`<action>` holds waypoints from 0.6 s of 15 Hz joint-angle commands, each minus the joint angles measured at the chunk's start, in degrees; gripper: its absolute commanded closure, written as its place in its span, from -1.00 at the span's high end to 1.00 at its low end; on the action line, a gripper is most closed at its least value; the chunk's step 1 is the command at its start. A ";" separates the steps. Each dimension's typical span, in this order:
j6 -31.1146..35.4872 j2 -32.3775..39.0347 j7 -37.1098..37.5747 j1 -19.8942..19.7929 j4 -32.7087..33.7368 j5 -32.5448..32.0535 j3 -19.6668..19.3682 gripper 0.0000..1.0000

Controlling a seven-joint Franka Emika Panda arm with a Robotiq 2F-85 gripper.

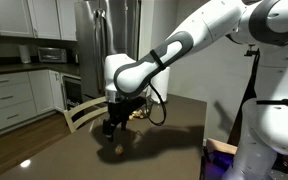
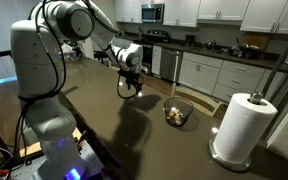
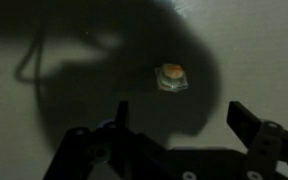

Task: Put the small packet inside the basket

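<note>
Dark tabletop (image 2: pixel 104 128) lies open all round the small packet (image 3: pixel 171 76). In the wrist view the packet rests flat on it, just ahead of the gripper (image 3: pixel 184 122) and touching neither jaw. The jaws stand wide apart and hold nothing. In an exterior view the gripper hangs low over the table, well apart from the basket (image 2: pixel 178 113). The basket sits near the table's edge beside a paper towel roll (image 2: pixel 246 125), with free surface between basket and gripper.

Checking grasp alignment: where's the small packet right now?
In the wrist view, the small packet lies on the dark tabletop in the arm's shadow. It sits just beyond the open gripper, roughly centred between its fingertips and untouched.
</note>
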 commanded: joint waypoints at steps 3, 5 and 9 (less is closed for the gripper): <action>2.75 4.85 -1.68 -0.26 0.97 0.60 -0.09 1.00; 2.88 6.04 -1.85 -0.14 1.01 1.01 0.10 1.00; 3.28 8.15 -1.34 0.38 0.94 0.46 0.21 0.72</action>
